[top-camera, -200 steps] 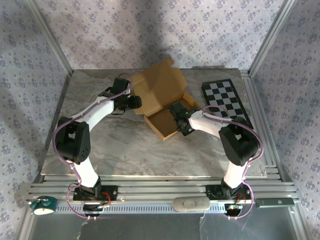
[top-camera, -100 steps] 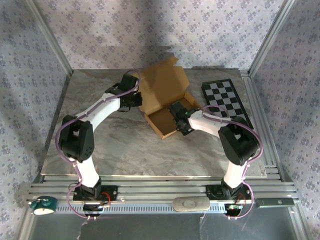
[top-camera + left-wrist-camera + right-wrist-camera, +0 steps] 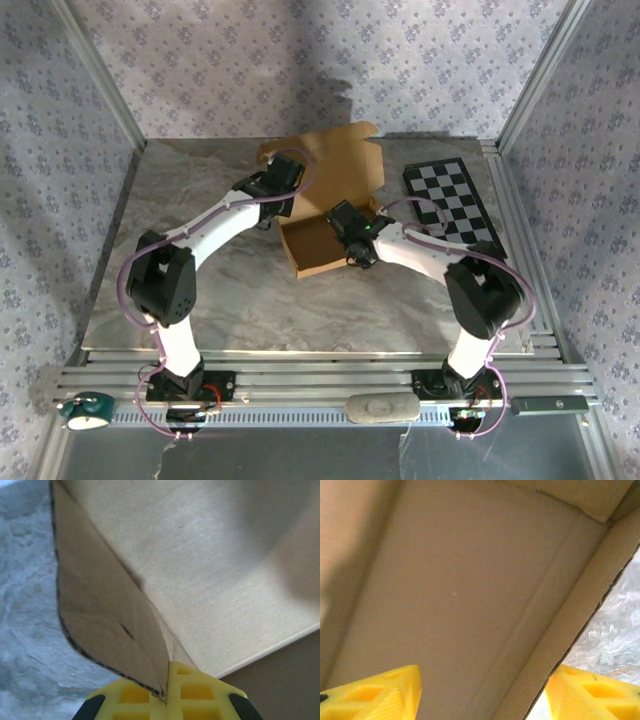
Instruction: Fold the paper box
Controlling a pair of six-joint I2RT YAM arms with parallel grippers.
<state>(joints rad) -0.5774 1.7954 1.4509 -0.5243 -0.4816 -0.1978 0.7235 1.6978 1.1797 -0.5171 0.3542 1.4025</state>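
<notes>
Beneath both wrists, paper box (image 3: pixel 335 165) edges hide. Left gripper (image 3: pixel 167 692) pinches its flap; right gripper (image 3: pixel 480 692) straddles its wall, open.

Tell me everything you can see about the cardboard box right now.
The box is plain tan-brown cardboard, unprinted and half folded. Its shallow tray sits flat on the marbled table, near the middle, with its walls up. The lid stands raised behind it, tilted, with a rounded flap at its left side. The left gripper is shut on that flap's edge. The right gripper is open, one finger on either side of a tray wall.
</notes>
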